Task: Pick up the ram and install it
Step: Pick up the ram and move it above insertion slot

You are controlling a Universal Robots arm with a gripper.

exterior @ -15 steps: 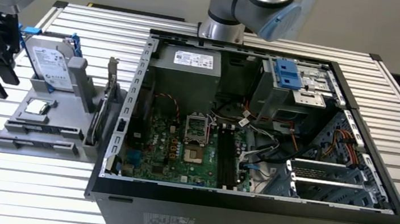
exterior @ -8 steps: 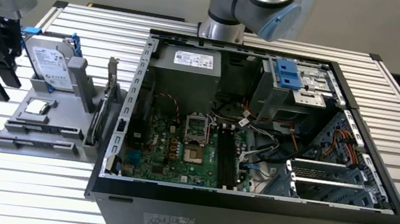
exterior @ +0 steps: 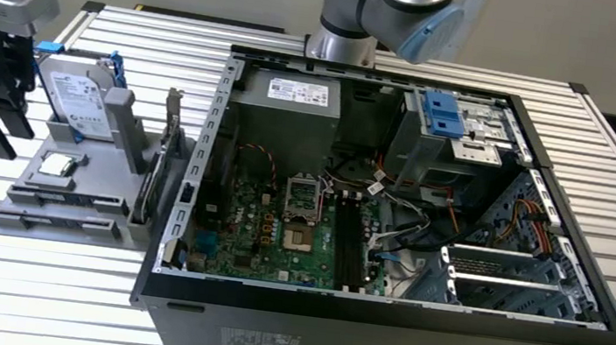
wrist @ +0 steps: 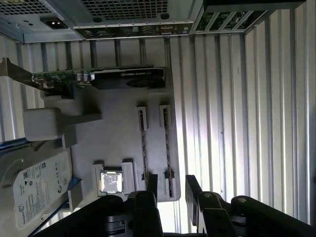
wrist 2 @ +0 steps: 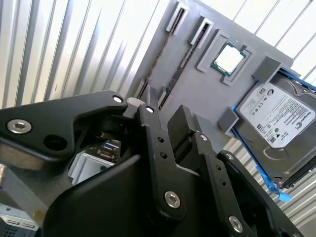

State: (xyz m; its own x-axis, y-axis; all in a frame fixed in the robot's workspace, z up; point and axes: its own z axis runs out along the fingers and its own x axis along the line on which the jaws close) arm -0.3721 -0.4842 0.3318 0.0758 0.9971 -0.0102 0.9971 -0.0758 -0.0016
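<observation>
Two ram sticks stand on edge in the slots of a grey parts holder [wrist: 118, 143]; from above they look like thin dark strips, one [wrist: 143, 148] beside the other [wrist: 167, 148]. In the second wrist view the same sticks run as dark lines [wrist 2: 170, 69]. My gripper [wrist: 171, 185] hovers open over the holder's end, its fingers [wrist: 152, 183] either side of the end of one ram stick, apart from it. In the exterior view the gripper [exterior: 1, 135] hangs at the far left above the holder [exterior: 55, 225].
On the holder also sit a silver hard drive in a blue bracket [exterior: 77, 96], a square processor chip [exterior: 58, 165] and an upright graphics card [wrist: 123, 78]. The open computer case [exterior: 379, 309] with its motherboard [exterior: 277, 230] lies on the slatted table on the exterior view's right.
</observation>
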